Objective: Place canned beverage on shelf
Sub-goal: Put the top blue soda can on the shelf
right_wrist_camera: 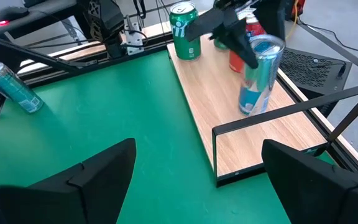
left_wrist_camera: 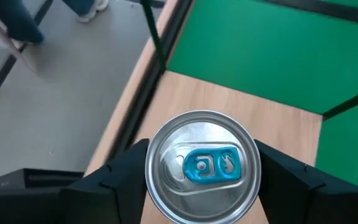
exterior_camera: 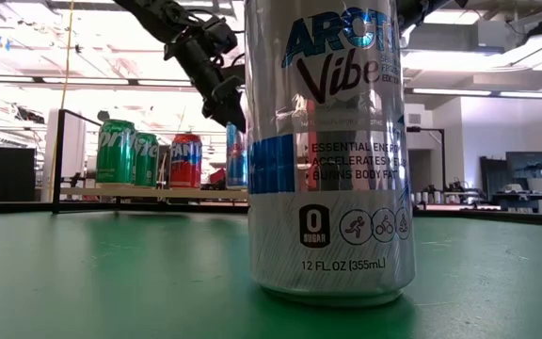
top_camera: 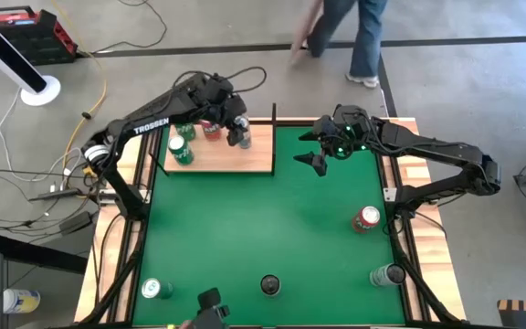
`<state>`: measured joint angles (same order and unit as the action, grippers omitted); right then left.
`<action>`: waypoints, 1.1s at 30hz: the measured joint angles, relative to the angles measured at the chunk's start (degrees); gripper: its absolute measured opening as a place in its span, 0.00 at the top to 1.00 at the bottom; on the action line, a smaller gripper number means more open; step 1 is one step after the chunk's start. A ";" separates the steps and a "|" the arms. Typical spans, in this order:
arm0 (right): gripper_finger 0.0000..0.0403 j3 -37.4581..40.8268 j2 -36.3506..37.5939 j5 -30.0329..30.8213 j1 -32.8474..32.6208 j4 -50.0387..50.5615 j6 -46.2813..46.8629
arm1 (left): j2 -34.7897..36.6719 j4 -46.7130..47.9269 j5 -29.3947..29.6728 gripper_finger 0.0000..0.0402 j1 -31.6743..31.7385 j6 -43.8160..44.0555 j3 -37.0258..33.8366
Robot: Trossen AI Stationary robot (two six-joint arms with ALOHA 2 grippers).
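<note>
The shelf (top_camera: 231, 157) lies at the mat's far left. Green soda cans (top_camera: 182, 152) and a red can (top_camera: 211, 129) stand on it. My left gripper (top_camera: 238, 133) is over the shelf's far right part, shut on a silver-and-blue can (right_wrist_camera: 257, 78) with a blue tab (left_wrist_camera: 211, 167). My right gripper (top_camera: 318, 157) hangs open and empty over the green mat, right of the shelf; its fingers (right_wrist_camera: 98, 171) show in the right wrist view. My left gripper pinches the silver-and-blue can's upper side wall (left_wrist_camera: 151, 163) between its two fingers, one on each side of the rim. The fingers (right_wrist_camera: 235, 38) come slanting down from above. The can stands near upright with its base (right_wrist_camera: 247, 109) at the shelf's wood.
A big silver can (top_camera: 270, 285) stands at the mat's near edge, filling the low view (exterior_camera: 332, 151). A red can (top_camera: 366, 219) and a silver can (top_camera: 387, 274) are at the right, and a green-and-white can (top_camera: 156, 289) at the near left. A person (top_camera: 359, 37) walks beyond the table.
</note>
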<state>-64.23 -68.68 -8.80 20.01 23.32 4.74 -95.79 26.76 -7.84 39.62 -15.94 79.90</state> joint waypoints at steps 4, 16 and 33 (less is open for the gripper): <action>0.08 0.00 0.00 0.04 0.01 -1.28 1.29 | 0.00 0.97 -0.95 0.44 2.78 -3.28 1.06; 0.08 0.00 0.00 3.04 0.46 -3.09 4.37 | 0.02 3.52 -7.06 0.44 8.28 -10.21 1.40; 0.08 0.00 0.00 4.37 1.14 -3.14 7.25 | 0.02 4.97 -6.53 0.44 7.25 -13.45 1.40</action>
<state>-64.23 -68.69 -4.43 21.15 20.18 11.99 -95.77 31.73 -14.37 46.87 -29.39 81.30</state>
